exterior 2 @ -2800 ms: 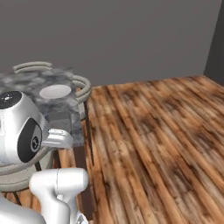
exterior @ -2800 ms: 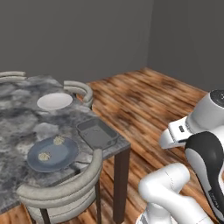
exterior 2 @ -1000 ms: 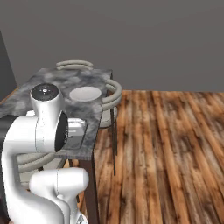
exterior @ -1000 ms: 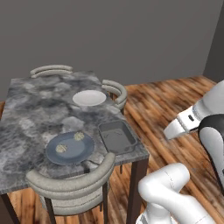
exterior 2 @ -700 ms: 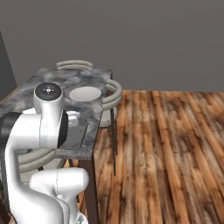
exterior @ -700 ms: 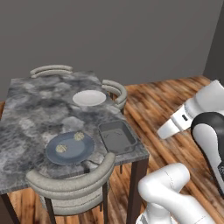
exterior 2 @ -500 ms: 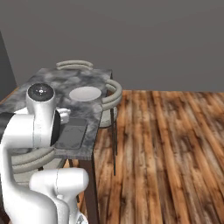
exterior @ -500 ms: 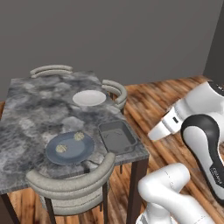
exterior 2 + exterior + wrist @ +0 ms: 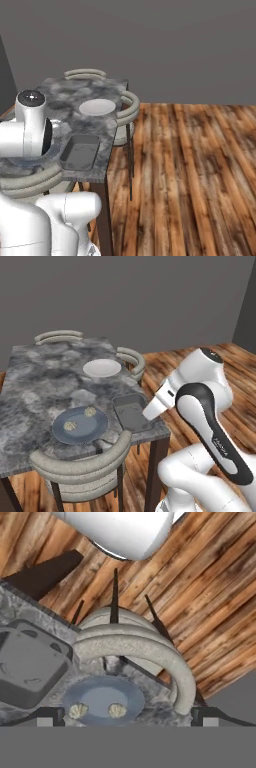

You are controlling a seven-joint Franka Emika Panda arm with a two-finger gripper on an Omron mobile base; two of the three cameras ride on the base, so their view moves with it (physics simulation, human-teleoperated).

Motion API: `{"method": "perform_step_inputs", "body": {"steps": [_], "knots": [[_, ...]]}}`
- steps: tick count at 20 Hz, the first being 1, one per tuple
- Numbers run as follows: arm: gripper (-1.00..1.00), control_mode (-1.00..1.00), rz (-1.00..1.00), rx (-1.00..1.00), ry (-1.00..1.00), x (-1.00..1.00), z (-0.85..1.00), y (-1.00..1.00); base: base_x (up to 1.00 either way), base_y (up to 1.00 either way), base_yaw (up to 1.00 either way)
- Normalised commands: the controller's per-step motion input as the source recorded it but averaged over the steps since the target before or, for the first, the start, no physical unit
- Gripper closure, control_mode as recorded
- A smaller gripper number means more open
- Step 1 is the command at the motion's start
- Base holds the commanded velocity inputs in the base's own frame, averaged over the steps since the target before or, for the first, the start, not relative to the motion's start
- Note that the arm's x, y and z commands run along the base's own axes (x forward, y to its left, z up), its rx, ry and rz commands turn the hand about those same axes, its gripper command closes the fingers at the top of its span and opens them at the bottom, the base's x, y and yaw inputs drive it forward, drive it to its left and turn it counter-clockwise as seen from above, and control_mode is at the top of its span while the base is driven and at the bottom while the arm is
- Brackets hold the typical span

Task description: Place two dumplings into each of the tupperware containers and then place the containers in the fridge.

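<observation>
Hand view: open end effector [image 9: 128, 714] over two pleated dumplings [image 9: 78, 711] on round blue-grey plate [image 9: 100, 694].

Robot arm [image 9: 210, 426]: smooth, glossy white shell built of rounded, tubular segments with bulbous joint housings. One long curved band of dark charcoal runs along the upper link, edged by the white casing, and carries small pale lettering too small to read. A round cap with a dark ring and a pale centre closes the top of the joint housing [image 9: 31, 98] in the right base view; a dark oval side panel sits on the same housing. A short white tapered wrist piece [image 9: 160, 402] juts from the upper joint. Two small dark finger tips [image 9: 47, 713] show as squared blocks set wide apart.
</observation>
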Motion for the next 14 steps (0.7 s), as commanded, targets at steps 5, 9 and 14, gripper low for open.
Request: {"method": "perform_step_inputs", "body": {"steps": [5,9,14], "knots": [[-1.00,-1.00,0.04,-0.20,0.20,0.38,0.00,0.76,0.00,0.00,0.00],[-1.00,-1.00,0.14,-0.12,0.16,0.70,-0.26,0.38,0.00,0.00,0.00],[-1.00,-1.00,0.18,-0.07,0.10,0.70,-0.58,-0.02,0.00,0.00,0.00]]}}
